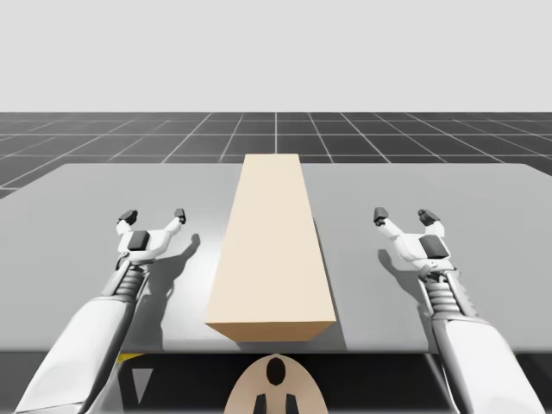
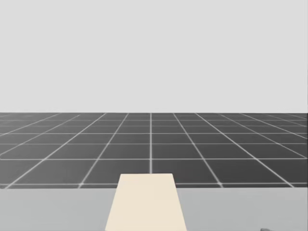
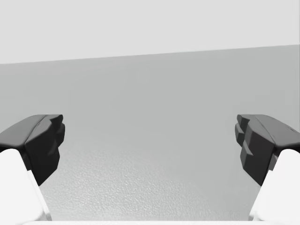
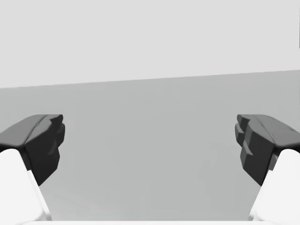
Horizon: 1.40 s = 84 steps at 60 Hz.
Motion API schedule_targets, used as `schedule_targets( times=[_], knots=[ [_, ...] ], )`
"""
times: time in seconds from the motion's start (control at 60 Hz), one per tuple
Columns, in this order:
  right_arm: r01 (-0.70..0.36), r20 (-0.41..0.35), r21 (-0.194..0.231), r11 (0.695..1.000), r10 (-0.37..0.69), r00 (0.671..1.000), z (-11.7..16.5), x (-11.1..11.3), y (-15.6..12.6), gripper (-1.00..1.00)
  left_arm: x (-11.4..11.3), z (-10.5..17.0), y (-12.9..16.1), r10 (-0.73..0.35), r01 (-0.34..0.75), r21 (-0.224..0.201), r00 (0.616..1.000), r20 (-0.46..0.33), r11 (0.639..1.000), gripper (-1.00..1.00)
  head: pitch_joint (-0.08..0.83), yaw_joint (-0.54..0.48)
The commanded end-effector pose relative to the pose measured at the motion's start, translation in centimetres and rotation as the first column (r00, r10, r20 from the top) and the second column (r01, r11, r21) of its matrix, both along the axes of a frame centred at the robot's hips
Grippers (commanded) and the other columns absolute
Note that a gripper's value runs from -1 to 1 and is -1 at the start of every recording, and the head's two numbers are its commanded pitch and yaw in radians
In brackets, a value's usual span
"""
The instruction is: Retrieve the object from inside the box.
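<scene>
Box (image 1: 270, 250) closed, long, tan, mid-table (image 1: 103, 190), left gripper (image 1: 153, 216) and right gripper (image 1: 404, 216) flanking it well apart, jaws on both spread wide, nothing held

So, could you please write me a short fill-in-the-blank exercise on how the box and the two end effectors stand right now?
1. The long box lies ____ my left end effector and my right end effector.
2. Both end effectors have their fingers ____, with nothing held.
3. The table under the box is ____ in colour.

Missing words: between; open; grey.
</scene>
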State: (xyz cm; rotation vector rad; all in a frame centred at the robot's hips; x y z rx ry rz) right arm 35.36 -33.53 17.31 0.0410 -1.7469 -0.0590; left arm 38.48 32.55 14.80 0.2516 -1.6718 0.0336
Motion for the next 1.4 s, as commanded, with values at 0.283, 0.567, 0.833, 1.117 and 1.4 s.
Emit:
schedule_targets(
  times=[0.283, 0.567, 0.833, 1.117, 1.4],
  knots=[
    [-0.146, -0.09, -0.07, 0.987, 0.14, 0.986, -1.3, 0.2, 1.5, -1.0, -0.1, -1.3, -1.5, -0.217, 0.21, -0.064, 0.968, -0.128, 0.976, -1.0, -0.011, -0.01],
    [-0.431, -0.096, -0.135, 0.892, 0.421, 0.902, -2.2, -0.9, 5.0, -1.0, -3.1, -1.5, -5.5, -0.55, 0.559, 0.035, 0.824, -0.138, 0.829, -1.0, -0.004, -0.02],
    [-0.61, -0.024, -0.231, 0.757, 0.623, 0.782, -1.1, -3.7, 7.9, -1.0, -6.2, -1.6, -8.9, -0.744, 0.754, 0.125, 0.656, -0.128, 0.644, -1.0, -0.001, -0.02],
    [-0.657, 0.008, -0.282, 0.7, 0.686, 0.727, -0.6, -4.9, 8.6, -1.0, -8.7, -1.2, -11.8, -0.85, 0.856, 0.138, 0.514, -0.12, 0.498, -1.0, 0.004, -0.03],
    [-0.663, 0.012, -0.298, 0.687, 0.697, 0.717, -0.7, -5.1, 8.7, -1.0, -7.2, -2.0, -14.2, -0.902, 0.912, 0.06, 0.41, -0.136, 0.406, -1.0, 0.016, -0.01]
  ],
)
